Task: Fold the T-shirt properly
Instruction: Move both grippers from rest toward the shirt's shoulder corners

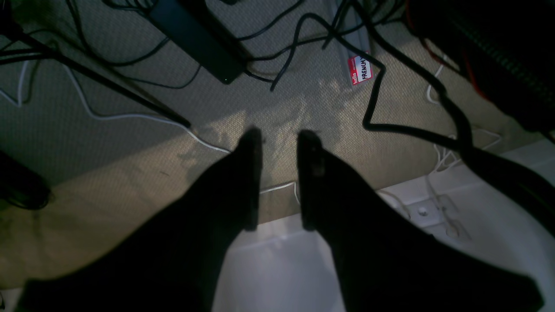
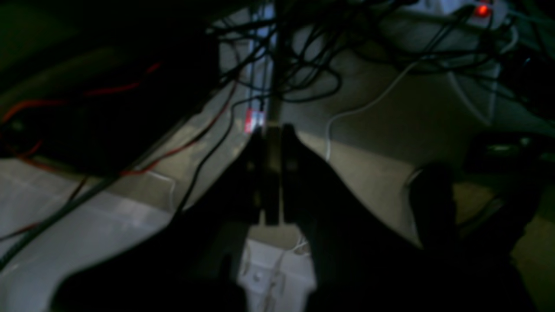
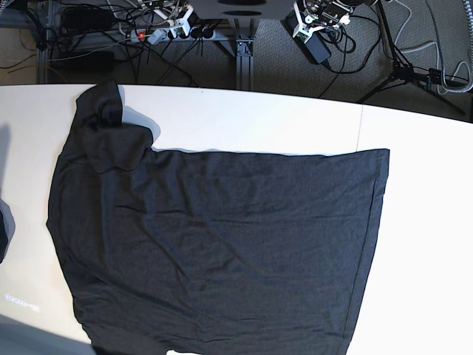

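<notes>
Carpeted floor with a mess of black and white cables behind a white desk (image 3: pixel 414 185), that's the setting. The big charcoal-black short-sleeved cotton T-shirt (image 3: pixel 222 251) is spread flat on the desk, plain side up, long axis running sideways across the base view, hem on that view's right, collar end and one bunched sleeve on its left.

Neither arm is over it. The left end effector (image 1: pixel 279 138) has its fingers apart with nothing between them; the right end effector (image 2: pixel 272 132) is pressed together, empty. Both wrist cams look past the desk edge at the floor, so the shirt lies behind and below both. Can't tell which arm is nearer.

Only readable writing: a red "hello" name sticker (image 1: pixel 360 70) on the floor, handwritten "FRENCHY" I think.
</notes>
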Robot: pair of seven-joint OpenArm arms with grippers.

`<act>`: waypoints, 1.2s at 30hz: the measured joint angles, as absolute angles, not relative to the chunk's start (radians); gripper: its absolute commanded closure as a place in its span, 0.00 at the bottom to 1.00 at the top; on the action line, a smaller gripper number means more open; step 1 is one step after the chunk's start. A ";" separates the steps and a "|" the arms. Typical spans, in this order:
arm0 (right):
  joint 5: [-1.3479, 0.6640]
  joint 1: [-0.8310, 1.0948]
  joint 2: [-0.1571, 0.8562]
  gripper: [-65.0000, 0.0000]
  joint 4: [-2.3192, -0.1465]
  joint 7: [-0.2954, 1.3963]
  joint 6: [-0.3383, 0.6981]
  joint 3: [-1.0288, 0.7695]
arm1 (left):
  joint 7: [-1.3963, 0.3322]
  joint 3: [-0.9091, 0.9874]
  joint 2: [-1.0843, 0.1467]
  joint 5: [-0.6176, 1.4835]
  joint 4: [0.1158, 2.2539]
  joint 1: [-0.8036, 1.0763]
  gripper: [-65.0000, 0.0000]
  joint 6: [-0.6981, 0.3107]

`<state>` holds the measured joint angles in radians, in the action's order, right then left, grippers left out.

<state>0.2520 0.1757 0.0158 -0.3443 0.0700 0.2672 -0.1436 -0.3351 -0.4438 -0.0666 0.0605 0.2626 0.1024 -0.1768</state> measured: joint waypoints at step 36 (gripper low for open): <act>-0.296 0.971 0.288 1.00 -1.601 0.350 0.360 -0.150 | -0.737 0.370 -0.425 0.765 1.648 0.754 0.77 -0.455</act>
